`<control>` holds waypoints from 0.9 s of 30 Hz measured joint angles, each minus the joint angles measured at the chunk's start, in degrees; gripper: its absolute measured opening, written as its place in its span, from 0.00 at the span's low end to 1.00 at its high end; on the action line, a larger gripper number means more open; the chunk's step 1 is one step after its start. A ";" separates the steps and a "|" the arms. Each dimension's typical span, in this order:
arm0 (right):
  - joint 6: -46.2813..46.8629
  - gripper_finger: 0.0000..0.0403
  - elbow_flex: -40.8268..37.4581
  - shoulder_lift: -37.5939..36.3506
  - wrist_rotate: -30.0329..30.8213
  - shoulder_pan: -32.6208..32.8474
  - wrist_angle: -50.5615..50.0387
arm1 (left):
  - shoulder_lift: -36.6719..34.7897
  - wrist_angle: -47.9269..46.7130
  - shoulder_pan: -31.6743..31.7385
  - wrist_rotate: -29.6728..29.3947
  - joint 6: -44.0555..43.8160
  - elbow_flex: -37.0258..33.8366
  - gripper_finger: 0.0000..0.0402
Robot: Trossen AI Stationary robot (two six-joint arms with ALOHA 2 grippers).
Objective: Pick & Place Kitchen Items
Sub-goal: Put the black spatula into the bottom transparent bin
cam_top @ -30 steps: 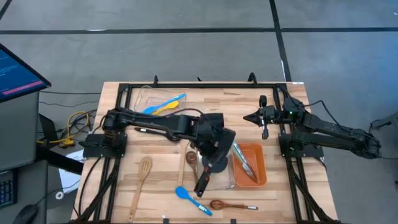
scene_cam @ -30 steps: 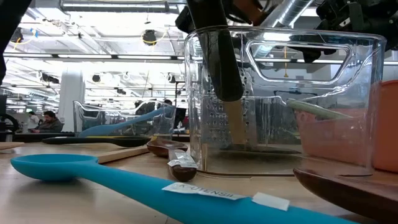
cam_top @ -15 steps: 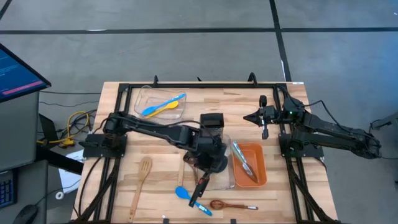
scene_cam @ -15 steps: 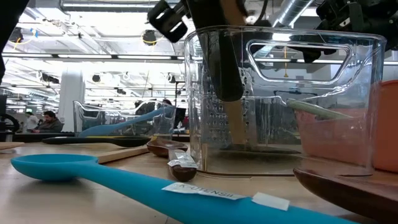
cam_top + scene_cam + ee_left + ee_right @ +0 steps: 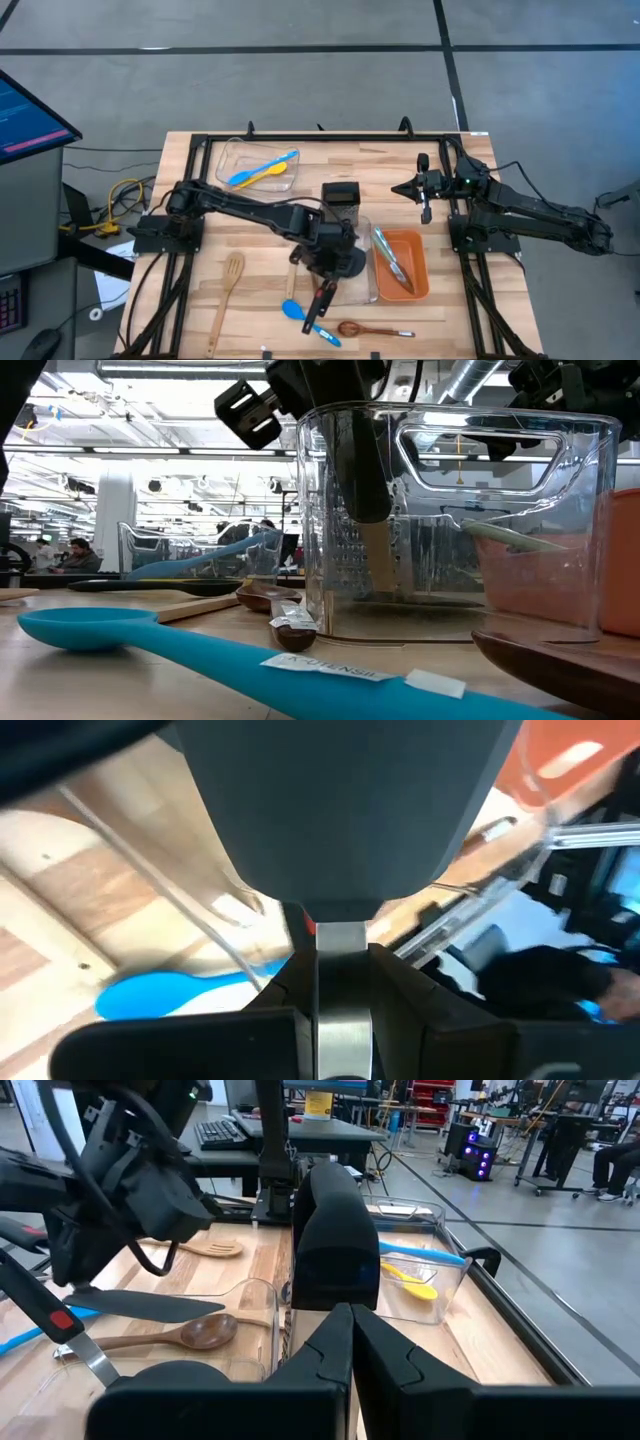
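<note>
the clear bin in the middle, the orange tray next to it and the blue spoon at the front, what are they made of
The clear bin looks like glossy transparent plastic: things behind it show through, and its rim catches highlights. The orange tray seems opaque matte plastic, evenly coloured with rounded corners. The blue spoon appears to be smooth plastic or silicone, uniformly coloured with a soft sheen; which of the two is unclear.

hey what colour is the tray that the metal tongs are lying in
Orange. The tray holding the tongs shows best in the high view, right of the clear container.
</note>
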 joint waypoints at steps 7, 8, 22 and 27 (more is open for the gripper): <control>0.00 0.00 0.00 0.00 0.00 0.02 0.02 | 0.00 1.18 1.96 2.39 -0.10 0.01 0.10; 0.00 0.00 0.00 0.00 0.00 0.00 0.02 | 0.00 1.17 2.26 2.57 -0.10 0.01 0.10; -0.04 0.00 0.00 0.00 0.00 0.00 0.04 | 0.46 1.87 4.00 5.39 0.03 0.05 0.10; -0.04 0.00 0.00 0.00 0.00 0.00 0.03 | 0.46 2.37 3.98 4.28 0.03 0.05 0.12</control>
